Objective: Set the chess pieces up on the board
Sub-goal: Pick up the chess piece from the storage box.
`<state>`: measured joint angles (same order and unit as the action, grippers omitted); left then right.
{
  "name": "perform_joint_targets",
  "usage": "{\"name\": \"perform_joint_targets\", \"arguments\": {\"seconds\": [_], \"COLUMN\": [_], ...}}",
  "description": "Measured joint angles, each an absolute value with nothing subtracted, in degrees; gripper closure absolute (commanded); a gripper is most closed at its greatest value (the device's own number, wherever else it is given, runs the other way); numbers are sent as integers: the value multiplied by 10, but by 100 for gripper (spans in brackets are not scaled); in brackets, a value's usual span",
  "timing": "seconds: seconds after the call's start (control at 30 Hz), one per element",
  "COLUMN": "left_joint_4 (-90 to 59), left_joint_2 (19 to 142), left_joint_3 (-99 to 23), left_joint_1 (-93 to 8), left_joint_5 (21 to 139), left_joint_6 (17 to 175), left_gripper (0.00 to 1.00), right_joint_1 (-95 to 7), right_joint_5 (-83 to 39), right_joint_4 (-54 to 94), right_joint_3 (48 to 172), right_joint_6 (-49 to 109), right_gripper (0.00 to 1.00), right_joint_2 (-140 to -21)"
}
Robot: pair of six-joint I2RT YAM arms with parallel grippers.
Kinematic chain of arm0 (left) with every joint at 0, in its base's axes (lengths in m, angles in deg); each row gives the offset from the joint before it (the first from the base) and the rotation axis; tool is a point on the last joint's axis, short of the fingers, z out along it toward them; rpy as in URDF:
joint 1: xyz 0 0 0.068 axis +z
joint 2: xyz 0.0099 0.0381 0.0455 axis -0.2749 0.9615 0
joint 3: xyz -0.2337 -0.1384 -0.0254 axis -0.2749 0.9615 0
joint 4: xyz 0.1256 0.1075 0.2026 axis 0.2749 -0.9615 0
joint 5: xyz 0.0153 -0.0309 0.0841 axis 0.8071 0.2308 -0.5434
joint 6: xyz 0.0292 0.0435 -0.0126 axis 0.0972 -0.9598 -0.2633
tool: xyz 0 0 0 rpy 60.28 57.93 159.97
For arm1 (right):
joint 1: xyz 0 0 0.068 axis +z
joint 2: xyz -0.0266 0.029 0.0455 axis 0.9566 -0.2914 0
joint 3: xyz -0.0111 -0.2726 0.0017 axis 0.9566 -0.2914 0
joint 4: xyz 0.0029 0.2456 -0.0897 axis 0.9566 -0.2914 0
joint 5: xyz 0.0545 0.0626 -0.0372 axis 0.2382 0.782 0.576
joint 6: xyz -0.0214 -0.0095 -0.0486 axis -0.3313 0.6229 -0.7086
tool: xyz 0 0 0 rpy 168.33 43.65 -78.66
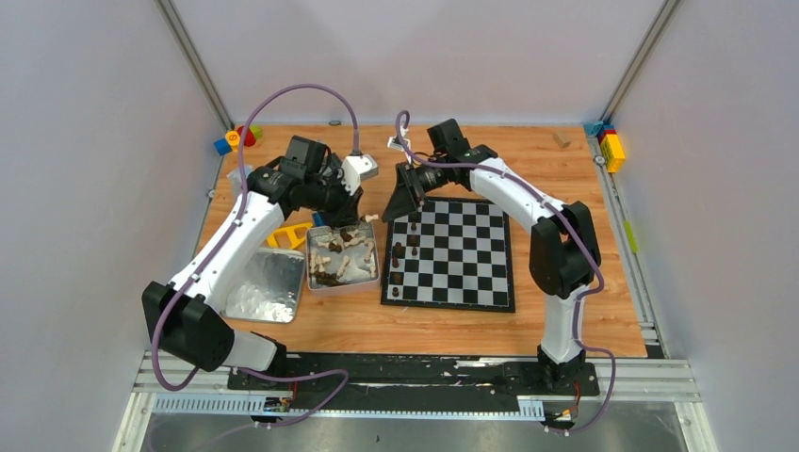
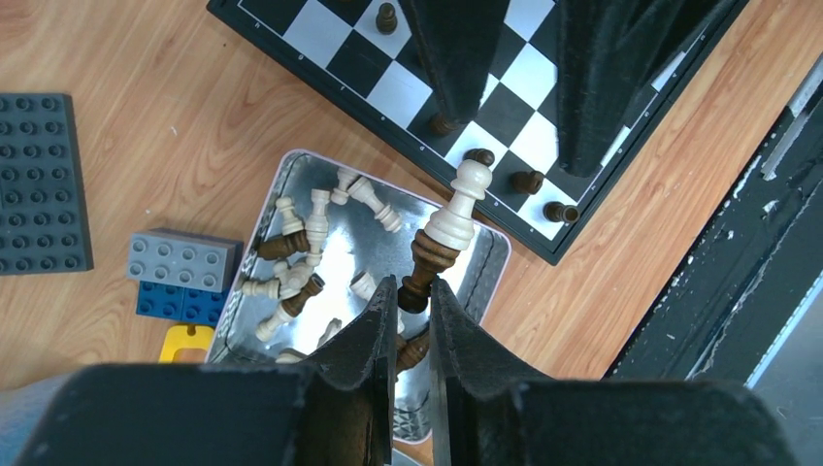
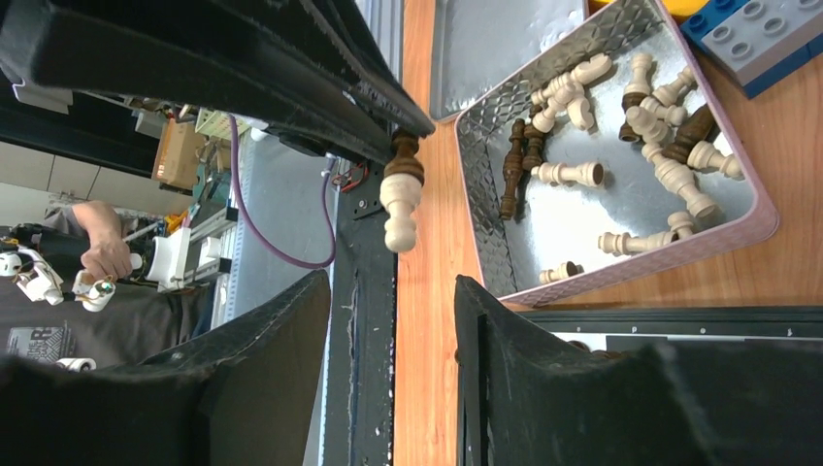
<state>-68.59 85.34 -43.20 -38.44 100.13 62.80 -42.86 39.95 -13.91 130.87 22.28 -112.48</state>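
Two chess pieces, base to base, in left claw, unclear from overhead.

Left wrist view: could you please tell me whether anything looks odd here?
Yes: the left gripper grips a dark brown piece with a cream piece stuck to its end, so two hang together over the tin.

Bench of matt wood-grain; tin of shiny embossed metal; chess pieces smooth turned wood; board glossy; bricks moulded plastic; left end effector matt, rough black.
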Motion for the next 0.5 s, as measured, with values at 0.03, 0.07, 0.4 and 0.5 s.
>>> {"name": "perform_joint_targets", "arguments": {"seconds": [0.03, 0.07, 0.4, 0.5], "left_joint_4": [-686, -686, -686, -686], "left_joint_2": [853, 853, 853, 853], "left_joint_3": [-432, -432, -431, -431], "left_joint_1": [-385, -385, -393, -396], "left_joint_5": [1002, 1002, 1001, 1001], "left_joint_6": [630, 631, 634, 634], "left_gripper": [100, 100, 100, 100], "right_joint_1": [-429, -428, -418, -412], "right_joint_5": [401, 401, 404, 406], "right_joint_4": [-135, -128, -111, -107], "right_joint_3": [1311, 1314, 1325, 1330], "right_joint_6": [229, 237, 279, 287], "right_gripper": [51, 51, 55, 59], "right_joint_2": [-1127, -1130, -1156, -1162]}}
